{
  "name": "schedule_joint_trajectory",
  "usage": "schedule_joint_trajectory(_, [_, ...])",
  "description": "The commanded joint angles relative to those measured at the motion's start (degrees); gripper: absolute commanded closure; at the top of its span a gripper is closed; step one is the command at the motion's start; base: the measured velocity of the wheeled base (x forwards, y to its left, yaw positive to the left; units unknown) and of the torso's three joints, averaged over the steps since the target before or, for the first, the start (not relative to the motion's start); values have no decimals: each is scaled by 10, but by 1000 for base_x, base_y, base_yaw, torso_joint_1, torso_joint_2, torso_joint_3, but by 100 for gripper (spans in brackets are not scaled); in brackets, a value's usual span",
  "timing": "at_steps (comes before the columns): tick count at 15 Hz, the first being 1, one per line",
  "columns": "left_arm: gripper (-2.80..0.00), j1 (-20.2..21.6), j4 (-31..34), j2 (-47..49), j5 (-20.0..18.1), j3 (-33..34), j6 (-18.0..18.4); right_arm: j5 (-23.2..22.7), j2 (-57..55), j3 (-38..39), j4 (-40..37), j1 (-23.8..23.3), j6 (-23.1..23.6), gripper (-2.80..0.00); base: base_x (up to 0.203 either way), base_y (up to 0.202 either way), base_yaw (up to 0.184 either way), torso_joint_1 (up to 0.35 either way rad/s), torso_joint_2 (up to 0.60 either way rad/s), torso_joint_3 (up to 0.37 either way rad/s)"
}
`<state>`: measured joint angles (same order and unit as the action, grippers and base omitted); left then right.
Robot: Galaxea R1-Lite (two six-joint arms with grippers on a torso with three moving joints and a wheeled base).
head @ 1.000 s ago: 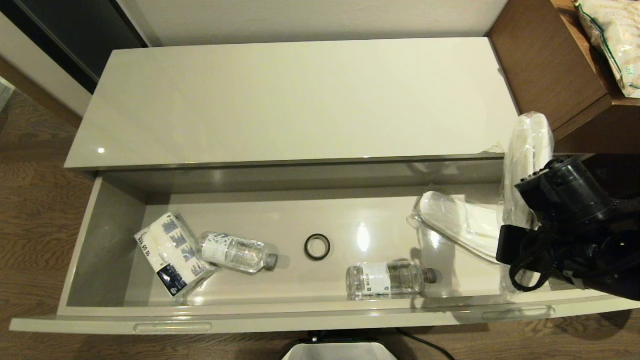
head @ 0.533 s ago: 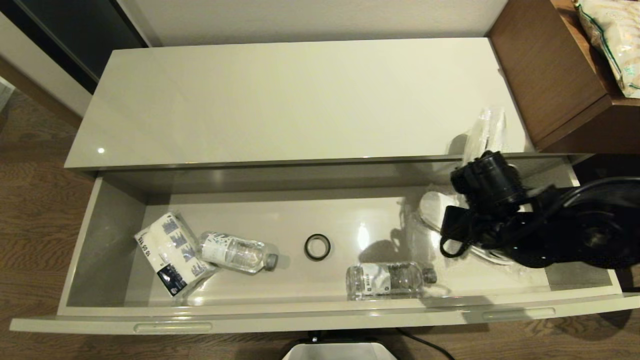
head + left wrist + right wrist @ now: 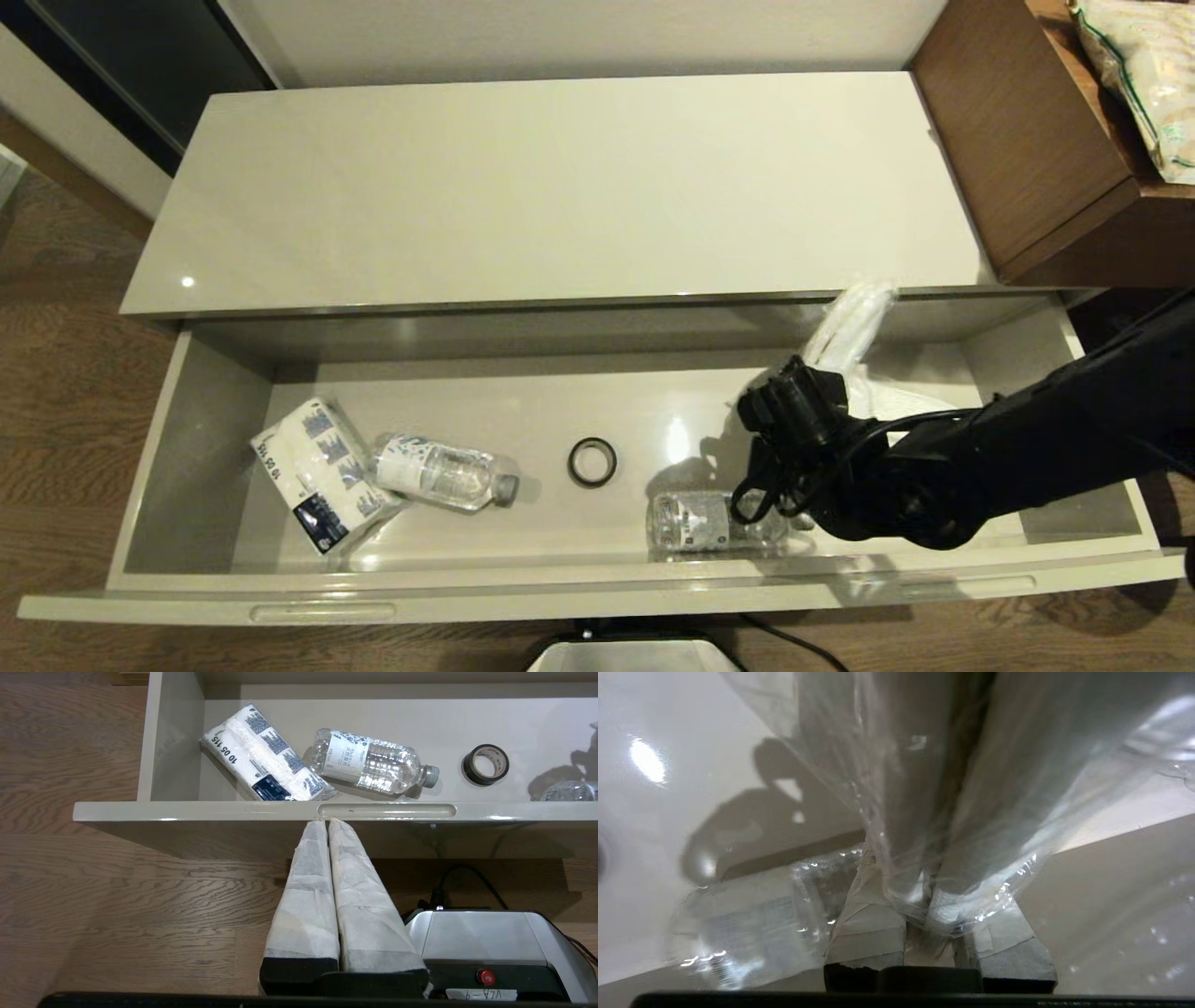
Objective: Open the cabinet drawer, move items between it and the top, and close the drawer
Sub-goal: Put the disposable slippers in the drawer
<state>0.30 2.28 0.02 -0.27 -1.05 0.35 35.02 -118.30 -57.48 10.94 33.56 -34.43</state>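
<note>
The cabinet drawer (image 3: pixel 597 597) stands pulled fully out under the cream-white top (image 3: pixel 560 187), which is bare. My right gripper (image 3: pixel 810 383) is low inside the drawer's right half, shut on one bagged slipper (image 3: pixel 848 322) that sticks up toward the cabinet's front edge. In the right wrist view the crinkly bag (image 3: pixel 934 812) is pinched between the taped fingers (image 3: pixel 866 924). The second bagged slipper (image 3: pixel 901 406) lies on the drawer floor behind the arm, mostly hidden. My left gripper (image 3: pixel 327 825) is shut on nothing, parked just below the drawer's front panel (image 3: pixel 187 811).
In the drawer lie a blue-printed tissue pack (image 3: pixel 317 471), a water bottle (image 3: pixel 443 471), a black tape roll (image 3: pixel 592 461) and a second bottle (image 3: pixel 695 523) right under my right arm. A brown desk (image 3: pixel 1018 121) adjoins the cabinet's right end.
My right arm has swung left and down from the cabinet's right end into the drawer, carrying the bagged slipper with it. The left arm has not moved.
</note>
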Motion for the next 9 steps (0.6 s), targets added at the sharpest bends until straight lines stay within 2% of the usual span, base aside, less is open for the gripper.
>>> schedule_joint_trajectory(1, [0, 0, 1, 0, 0, 0, 0, -1, -43, 15, 11, 7, -2, 0, 0, 0, 0, 0, 0, 0])
schedule_joint_trajectory(9, [0, 0, 1, 0, 0, 0, 0, 0, -75, 43, 35, 16, -1, 0, 0, 0, 0, 0, 0, 0])
